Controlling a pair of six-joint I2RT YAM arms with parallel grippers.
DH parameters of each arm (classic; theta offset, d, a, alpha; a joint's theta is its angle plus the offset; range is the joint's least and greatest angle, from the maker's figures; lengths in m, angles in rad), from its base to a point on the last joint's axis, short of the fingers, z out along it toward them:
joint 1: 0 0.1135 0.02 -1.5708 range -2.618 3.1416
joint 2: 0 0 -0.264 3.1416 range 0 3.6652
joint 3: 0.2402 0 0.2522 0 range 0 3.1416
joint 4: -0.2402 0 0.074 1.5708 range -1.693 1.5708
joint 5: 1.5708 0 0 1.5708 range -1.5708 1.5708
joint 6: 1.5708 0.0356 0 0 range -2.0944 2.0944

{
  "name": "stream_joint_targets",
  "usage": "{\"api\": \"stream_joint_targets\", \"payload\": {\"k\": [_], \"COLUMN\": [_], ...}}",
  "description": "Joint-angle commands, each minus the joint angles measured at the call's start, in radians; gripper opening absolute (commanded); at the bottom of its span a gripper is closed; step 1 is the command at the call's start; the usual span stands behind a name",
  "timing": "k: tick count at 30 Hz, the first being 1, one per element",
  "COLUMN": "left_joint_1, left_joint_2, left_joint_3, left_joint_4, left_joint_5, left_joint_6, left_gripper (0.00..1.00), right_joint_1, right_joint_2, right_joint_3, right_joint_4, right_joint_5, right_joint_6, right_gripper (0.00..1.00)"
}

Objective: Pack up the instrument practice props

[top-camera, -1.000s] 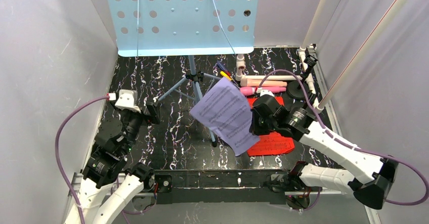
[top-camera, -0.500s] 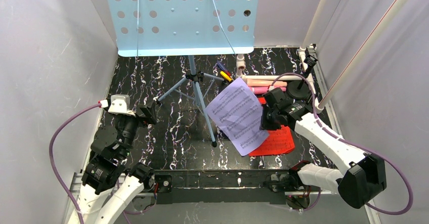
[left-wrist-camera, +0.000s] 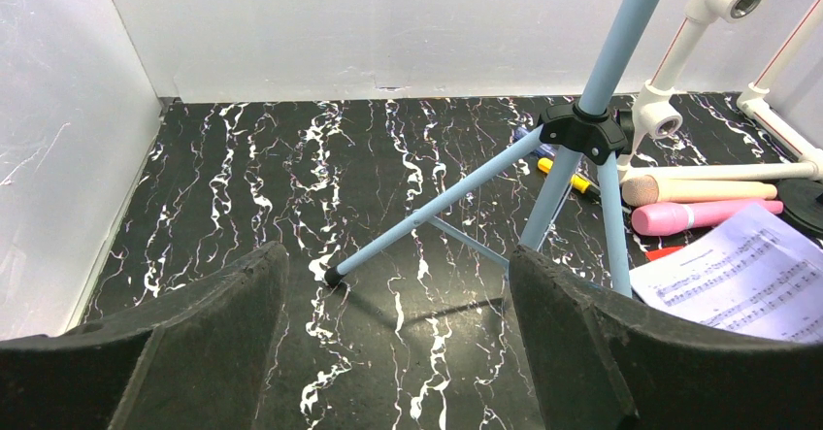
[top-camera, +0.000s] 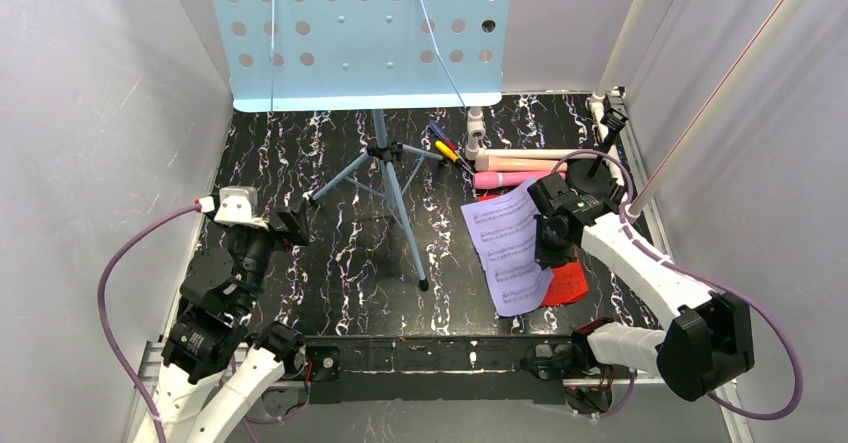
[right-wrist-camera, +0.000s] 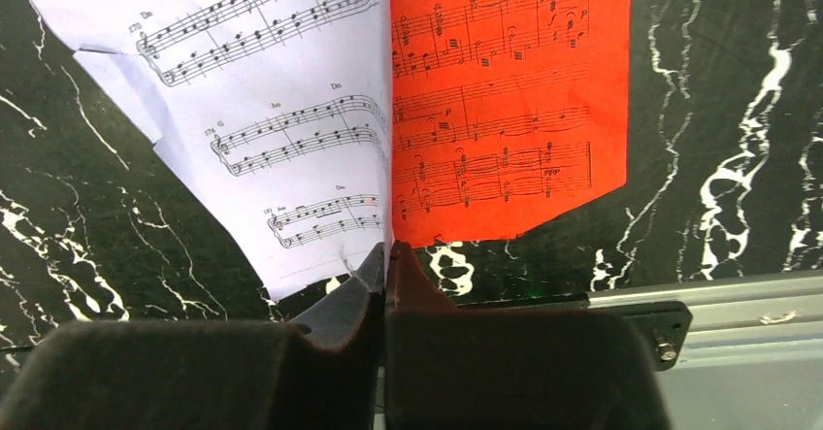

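Right gripper (right-wrist-camera: pixel 386 255): clenched on the edge of the lavender page (right-wrist-camera: pixel 281 129).
Red page (right-wrist-camera: pixel 505 110): lying flat just past its fingertips.
Left gripper (left-wrist-camera: pixel 393 267): spread wide, grasping nothing; tripod (left-wrist-camera: pixel 580 129) ahead.

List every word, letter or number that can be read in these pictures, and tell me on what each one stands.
"Dm", "Am", "G": chord letters above the staves on the lavender page, right wrist view.
"170", "176", "181": bar numbers at its staff starts; tiny, so the digits are uncertain.
On the red page: "ppp" and "p", dynamic markings by the staves; any other lettering too small to read.
In the other views the print is blurred; no labels or brands can be read elsewhere.
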Motion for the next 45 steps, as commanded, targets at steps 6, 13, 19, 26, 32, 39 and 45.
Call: {"api": "stream_joint_targets", "payload": {"k": [6, 13, 19, 26, 32, 39, 45], "left_joint_1": [-0.001, -0.001, -0.002, -0.001, -0.001, -0.001, -0.002], "left_joint_2": [-0.015, -0.019, -0.02, -0.016, -0.018, -0.01, -0.006], "left_joint_3": [-0.008, -0.01, -0.01, -0.01, -0.01, -0.01, -0.009], "left_joint_4": [0.03, 0.03, 0.029, 0.028, 0.028, 0.028, 0.026], "left_joint_5": [-0.017, -0.013, -0.01, -0.008, -0.006, -0.006, -0.003], "left_joint_6": [0.005, 0.004, 0.003, 0.003, 0.003, 0.006, 0.005], "left_gripper": [0.82, 0.82, 0.82, 0.82, 0.82, 0.82, 0.82], "right_joint_1": [-0.044, -0.101, -0.21, -0.343, -0.363, -0.363, -0.361], "right_joint_2": [0.035, 0.044, 0.022, -0.014, 0.013, 0.027, -0.018], "right_joint_3": [0.064, 0.007, -0.072, -0.09, -0.107, -0.08, -0.013], "right_joint_4": [-0.058, 0.026, 0.094, 0.098, 0.111, 0.09, 0.004], "right_joint_5": [0.106, 0.085, -0.025, -0.102, -0.131, -0.151, -0.091], "right_joint_6": [-0.046, -0.02, -0.019, -0.062, -0.116, -0.16, -0.183], "right_gripper": [0.01, 0.01, 0.01, 0.02, 0.2, 0.55, 0.86]}}
